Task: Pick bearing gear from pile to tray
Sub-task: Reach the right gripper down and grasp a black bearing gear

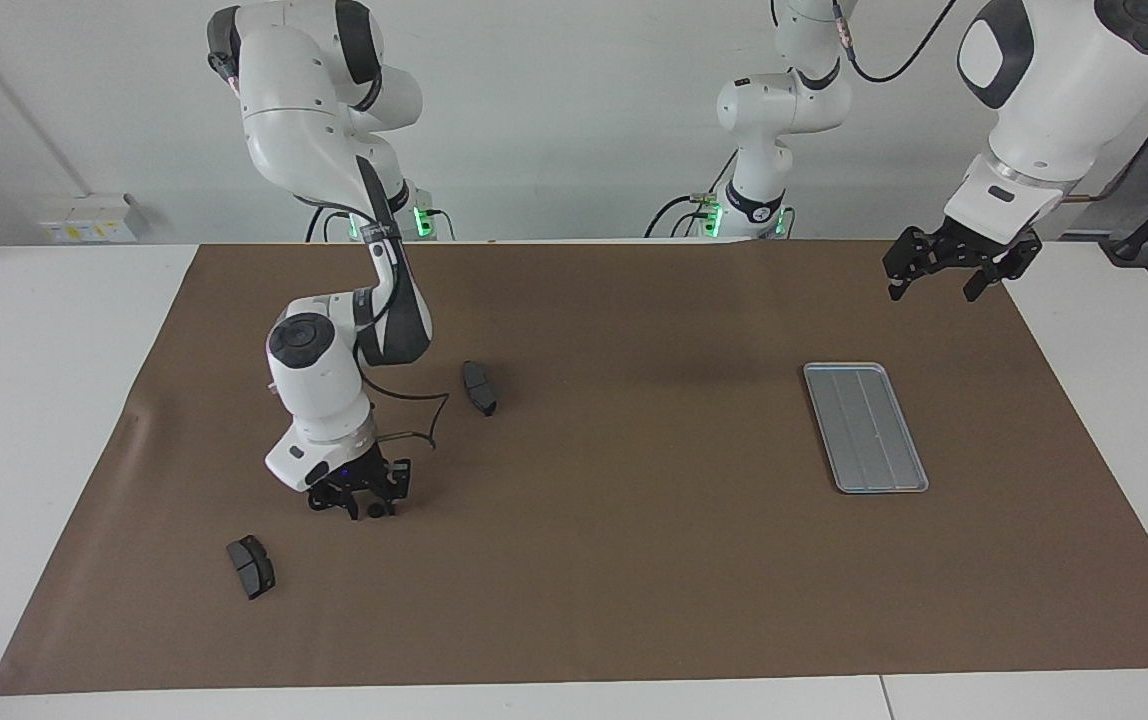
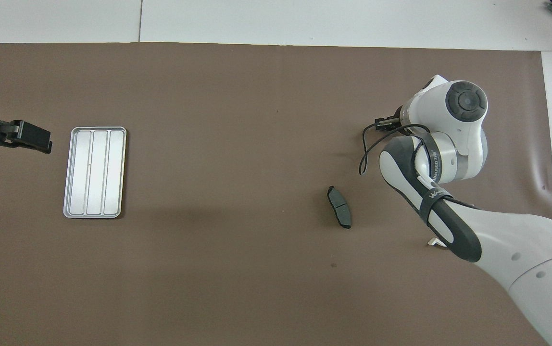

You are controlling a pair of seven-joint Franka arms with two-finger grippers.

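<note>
The bearing gear (image 1: 374, 510) is a tiny black ring lying on the brown mat toward the right arm's end of the table. My right gripper (image 1: 359, 500) is down at the mat right at that ring. In the overhead view the right arm's wrist hides the ring. The silver-grey grooved tray (image 1: 866, 425) (image 2: 94, 172) lies flat toward the left arm's end, with nothing in it. My left gripper (image 1: 944, 285) (image 2: 31, 137) hangs open in the air over the mat beside the tray and holds nothing.
One dark grey curved pad (image 1: 479, 388) (image 2: 339, 207) lies nearer to the robots than the ring. A second pad (image 1: 251, 566) lies farther from them. A bit of a white part (image 2: 433, 242) peeks out under the right arm.
</note>
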